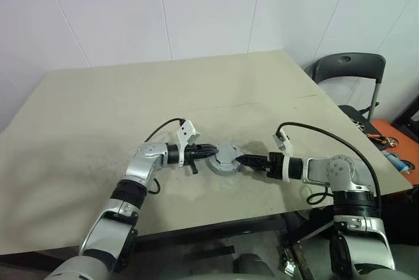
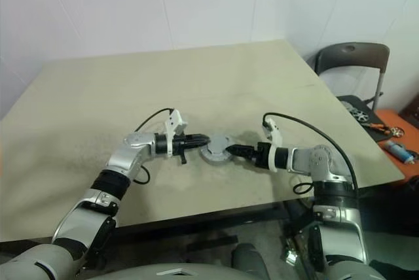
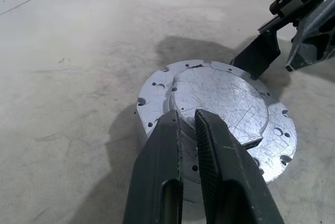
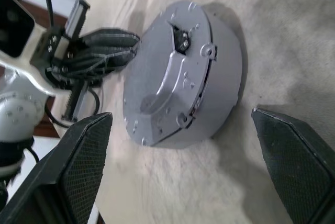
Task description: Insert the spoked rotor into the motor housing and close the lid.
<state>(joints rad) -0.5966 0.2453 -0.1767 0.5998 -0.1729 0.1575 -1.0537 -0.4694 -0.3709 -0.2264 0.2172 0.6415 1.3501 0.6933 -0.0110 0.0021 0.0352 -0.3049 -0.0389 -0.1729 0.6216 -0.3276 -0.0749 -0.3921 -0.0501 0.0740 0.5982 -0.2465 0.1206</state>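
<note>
A round grey metal lid (image 3: 220, 98) with a notched, hole-dotted edge lies flat on top of a round grey body, the motor housing (image 4: 226, 72), near the table's front middle (image 1: 227, 157). The spoked rotor is hidden. My left gripper (image 3: 186, 115) is shut, and its tips sit on the lid's rim on the left side (image 1: 211, 151). My right gripper (image 1: 243, 160) is open on the lid's right side. Its two fingers (image 4: 78, 166) are spread wide, though not as wide as the housing, and are not touching it.
The beige table (image 1: 131, 97) carries nothing else that I can see. Its right edge is close to my right arm. Beyond that edge stand a dark chair (image 1: 347, 70) and an orange surface with small tools (image 1: 393, 142).
</note>
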